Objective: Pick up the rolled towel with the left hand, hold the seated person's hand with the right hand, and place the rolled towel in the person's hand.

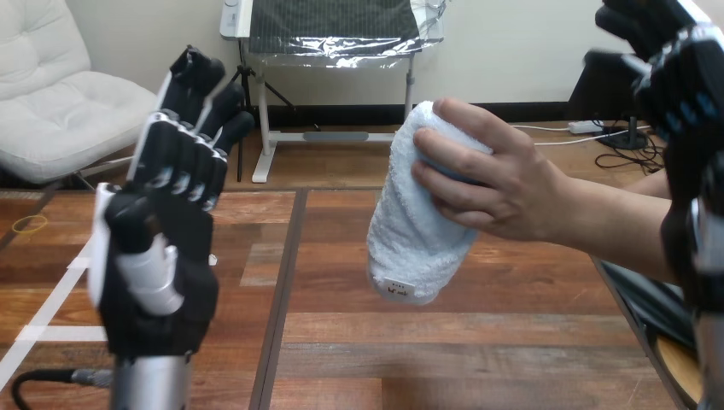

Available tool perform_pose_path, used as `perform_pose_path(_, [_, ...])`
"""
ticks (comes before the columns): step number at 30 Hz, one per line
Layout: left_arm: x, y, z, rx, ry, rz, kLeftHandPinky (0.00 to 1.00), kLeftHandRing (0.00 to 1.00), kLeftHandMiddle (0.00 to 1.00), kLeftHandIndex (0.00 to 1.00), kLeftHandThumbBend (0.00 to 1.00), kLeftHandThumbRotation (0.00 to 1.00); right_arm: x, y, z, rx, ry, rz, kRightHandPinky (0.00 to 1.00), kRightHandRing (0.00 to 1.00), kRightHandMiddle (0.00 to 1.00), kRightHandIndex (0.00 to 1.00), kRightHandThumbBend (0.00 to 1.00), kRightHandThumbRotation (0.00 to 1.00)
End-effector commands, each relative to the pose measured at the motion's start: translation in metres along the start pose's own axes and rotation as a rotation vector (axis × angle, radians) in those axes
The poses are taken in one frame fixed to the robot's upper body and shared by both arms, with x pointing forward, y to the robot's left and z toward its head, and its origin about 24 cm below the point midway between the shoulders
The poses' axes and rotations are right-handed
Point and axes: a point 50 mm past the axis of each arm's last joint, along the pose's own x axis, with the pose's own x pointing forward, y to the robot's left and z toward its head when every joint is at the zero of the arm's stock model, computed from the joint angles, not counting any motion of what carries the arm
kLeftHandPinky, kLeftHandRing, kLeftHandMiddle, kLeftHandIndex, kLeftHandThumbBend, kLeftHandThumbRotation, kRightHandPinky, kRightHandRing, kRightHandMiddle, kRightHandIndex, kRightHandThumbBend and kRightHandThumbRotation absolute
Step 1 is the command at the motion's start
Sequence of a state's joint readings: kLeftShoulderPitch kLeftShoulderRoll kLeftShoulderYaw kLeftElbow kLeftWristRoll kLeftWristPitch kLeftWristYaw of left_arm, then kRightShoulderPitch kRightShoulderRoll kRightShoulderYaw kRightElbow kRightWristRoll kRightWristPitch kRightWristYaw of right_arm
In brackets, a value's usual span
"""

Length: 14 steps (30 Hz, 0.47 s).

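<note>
The robot's left hand (158, 256) stands upright at the view's left on its silver forearm, palm toward the camera, fingers straight and slightly apart, holding nothing. The right hand (674, 85) is raised at the upper right, fingers loosely extended, well apart from the white rolled terry towel (410, 239). That towel hangs tilted above the brown wooden table (341, 342), the person's hand (504, 184) wrapped round its upper end. A small white tag (399, 289) at its lower end carries unreadable print
</note>
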State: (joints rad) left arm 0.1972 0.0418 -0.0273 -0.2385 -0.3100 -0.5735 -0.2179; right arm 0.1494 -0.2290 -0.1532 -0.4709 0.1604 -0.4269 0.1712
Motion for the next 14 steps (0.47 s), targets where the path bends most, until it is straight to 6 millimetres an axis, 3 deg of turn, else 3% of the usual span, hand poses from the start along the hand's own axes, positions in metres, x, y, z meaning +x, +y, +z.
perform_pose_path(1, [0.007,-0.002,0.018,-0.013,-0.111,-0.051,0.81,0.91,0.9,0.85,0.97,1.0,-0.004,0.012,0.018,0.068,-0.105,-0.005,0.79,0.88,0.88,0.88,1.0,1.0])
perform_pose_path(14, [0.004,-0.003,0.028,-0.069,-0.172,-0.068,0.76,0.87,0.86,0.8,0.95,0.94,-0.029,0.034,0.026,0.183,-0.119,0.003,0.79,0.88,0.9,0.88,1.0,1.0])
